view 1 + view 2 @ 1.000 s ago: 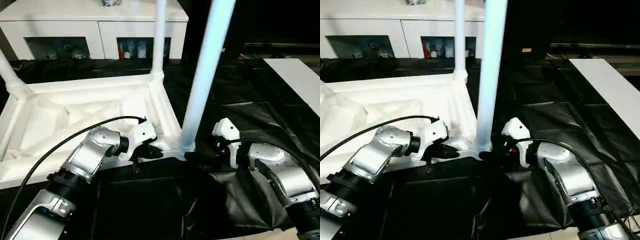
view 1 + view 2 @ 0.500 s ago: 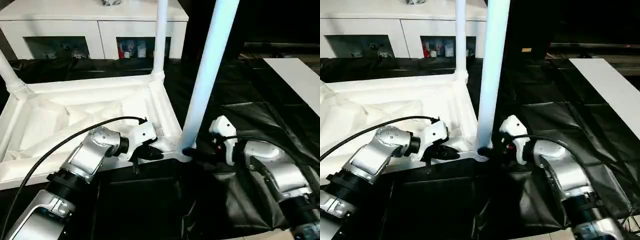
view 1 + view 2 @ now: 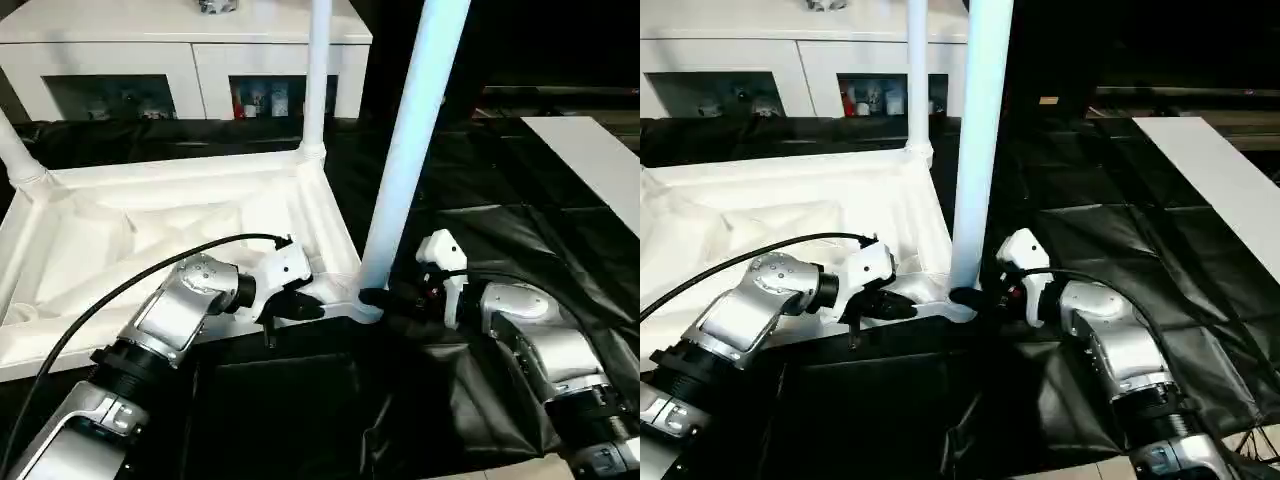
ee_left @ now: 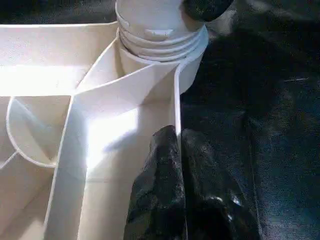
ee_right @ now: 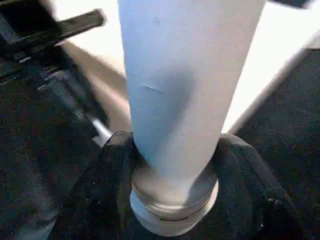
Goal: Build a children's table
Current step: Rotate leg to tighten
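three white legs are standing up from the tabletop, which is lying upside down on a black sheet in the left eye view. the nearest leg is rising from the near right corner socket, a second leg from the far right corner, and a third leg from the far left corner. the left gripper is pinching the near rim of the tabletop just beside that socket. the right gripper is reaching the base of the nearest leg from the right side. a white cabinet is standing behind.

in the right eye view the same scene is showing, with a white board lying at the right on the sheet.

in the left wrist view the two black fingers are lying together, clamped on the thin rim wall of the tabletop, one on each side, and the threaded collar of the leg is sitting in the socket ahead.

in the right wrist view the fingers are standing apart on both sides of the leg's base, touching it just above the threaded collar.
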You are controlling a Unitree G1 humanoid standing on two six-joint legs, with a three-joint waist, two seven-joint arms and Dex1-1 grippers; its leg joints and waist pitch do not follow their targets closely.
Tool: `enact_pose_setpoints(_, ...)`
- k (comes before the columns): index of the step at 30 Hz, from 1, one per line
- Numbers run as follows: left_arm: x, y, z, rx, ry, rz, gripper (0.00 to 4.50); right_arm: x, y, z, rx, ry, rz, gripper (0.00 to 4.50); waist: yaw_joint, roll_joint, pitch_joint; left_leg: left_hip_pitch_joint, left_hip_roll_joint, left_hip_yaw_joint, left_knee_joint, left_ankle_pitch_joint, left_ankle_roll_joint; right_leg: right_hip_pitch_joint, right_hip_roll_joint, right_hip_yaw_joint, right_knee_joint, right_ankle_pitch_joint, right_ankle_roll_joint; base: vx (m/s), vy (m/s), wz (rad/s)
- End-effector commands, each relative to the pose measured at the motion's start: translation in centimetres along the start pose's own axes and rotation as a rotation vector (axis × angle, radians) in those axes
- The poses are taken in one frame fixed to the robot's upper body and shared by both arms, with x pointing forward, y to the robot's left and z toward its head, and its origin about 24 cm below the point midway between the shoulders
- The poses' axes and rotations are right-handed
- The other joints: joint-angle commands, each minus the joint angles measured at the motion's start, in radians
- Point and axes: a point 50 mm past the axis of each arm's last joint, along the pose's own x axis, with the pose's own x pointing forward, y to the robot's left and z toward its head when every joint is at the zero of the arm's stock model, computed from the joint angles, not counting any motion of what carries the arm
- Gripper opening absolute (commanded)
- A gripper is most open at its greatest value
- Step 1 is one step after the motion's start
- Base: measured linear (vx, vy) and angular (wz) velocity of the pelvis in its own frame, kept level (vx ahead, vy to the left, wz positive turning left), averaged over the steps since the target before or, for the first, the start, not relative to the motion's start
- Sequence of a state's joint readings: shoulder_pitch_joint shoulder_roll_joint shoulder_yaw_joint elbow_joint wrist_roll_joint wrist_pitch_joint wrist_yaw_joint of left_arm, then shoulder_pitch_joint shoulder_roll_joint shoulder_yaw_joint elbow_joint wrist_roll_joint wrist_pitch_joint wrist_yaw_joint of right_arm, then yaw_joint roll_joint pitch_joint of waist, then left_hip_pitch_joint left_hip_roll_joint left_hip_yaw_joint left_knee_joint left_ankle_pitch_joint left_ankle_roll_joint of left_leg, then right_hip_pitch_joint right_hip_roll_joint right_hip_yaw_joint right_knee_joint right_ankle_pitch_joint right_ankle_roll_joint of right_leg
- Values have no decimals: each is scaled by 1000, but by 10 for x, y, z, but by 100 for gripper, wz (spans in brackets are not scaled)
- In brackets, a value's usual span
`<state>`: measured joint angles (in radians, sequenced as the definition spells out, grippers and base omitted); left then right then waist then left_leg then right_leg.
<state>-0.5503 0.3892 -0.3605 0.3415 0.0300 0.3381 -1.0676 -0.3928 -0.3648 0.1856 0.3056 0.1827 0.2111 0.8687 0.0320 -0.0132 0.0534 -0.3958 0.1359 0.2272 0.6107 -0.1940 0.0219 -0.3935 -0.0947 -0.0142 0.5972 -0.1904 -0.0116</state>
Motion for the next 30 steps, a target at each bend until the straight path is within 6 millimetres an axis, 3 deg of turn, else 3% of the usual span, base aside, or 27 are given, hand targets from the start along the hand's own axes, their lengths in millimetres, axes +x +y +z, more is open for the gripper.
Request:
enact_pose_setpoints(1, 12, -2, 4, -6, -7, 23, 0, 5, -5, -15, 3, 83, -110, 206, -3, -4, -58, 38, 95, -56, -90, -245, 3, 23, -64, 27, -63, -202, -230, 0, 0, 0)
enact_pose_setpoints(4, 27, 14, 9, -135, -52, 251, 0, 17, -17, -12, 128, 29, -396, 205, -12, -4, -55, 50, 92, -63, -96, -373, -70, 8, -62, 28, -79, -380, -180, 0, 0, 0)
enact_pose_setpoints(8, 45, 19, 15, -238, -53, 377, 0, 31, -22, -14, 194, 61, -596, 204, -21, -2, -58, 47, 89, -70, -103, -405, -106, 5, -60, 25, -82, -382, -152, 0, 0, 0)
enact_pose_setpoints(11, 54, 21, 20, -250, -50, 437, 0, 43, -20, -15, 213, 104, -670, 204, -26, 0, -59, 46, 88, -66, -103, -392, -87, 6, -58, 27, -85, -315, -151, 0, 0, 0)
enact_pose_setpoints(14, 68, 23, 32, -256, -78, 525, 0, 64, -16, -11, 252, 133, -772, 204, -31, 2, -60, 47, 84, -64, -98, -388, -73, 4, -60, 28, -90, -316, -157, 0, 0, 0)
enact_pose_setpoints(18, 69, 27, 36, -245, -91, 565, 0, 78, -15, 3, 257, 78, -786, 203, -34, 1, -62, 45, 86, -66, -102, -386, -69, 8, -59, 24, -88, -296, -146, 0, 0, 0)
enact_pose_setpoints(21, 65, 29, 35, -223, -92, 556, 0, 77, -17, 14, 225, 0, -772, 273, -29, 1, -65, 41, 88, -61, -101, -329, -43, 14, -60, 25, -80, -212, -156, 0, 0, 0)
enact_pose_setpoints(23, 64, 29, 35, -207, -98, 541, 0, 75, -17, 18, 203, -27, -754, 279, -27, 1, -67, 40, 87, -59, -99, -301, -28, 15, -60, 25, -78, -183, -165, 0, 0, 0)
enact_pose_setpoints(24, 63, 30, 35, -204, -105, 534, 0, 74, -18, 20, 190, -39, -749, 293, -31, -1, -67, 29, 88, -61, -98, -266, -6, 25, -63, 24, -73, -163, -174, 0, 0, 0)
enact_pose_setpoints(27, 57, 30, 33, -161, -109, 486, 0, 67, -19, 25, 168, -72, -685, 315, -24, 3, -71, 32, 88, -57, -91, -220, 20, 24, -62, 24, -72, -126, -185, 0, 0, 0)
enact_pose_setpoints(28, 53, 29, 31, -140, -111, 445, 0, 63, -17, 25, 148, -70, -603, 315, -21, -1, -73, 29, 88, -55, -87, -181, 47, 28, -63, 24, -66, -78, -202, 0, 0, 0)
enact_pose_setpoints(30, 46, 27, 29, -115, -138, 376, 0, 53, -10, 17, 124, -32, -418, 315, -13, 4, -73, 28, 92, -54, -83, -140, 76, 32, -62, 23, -61, -20, -215, 0, 0, 0)
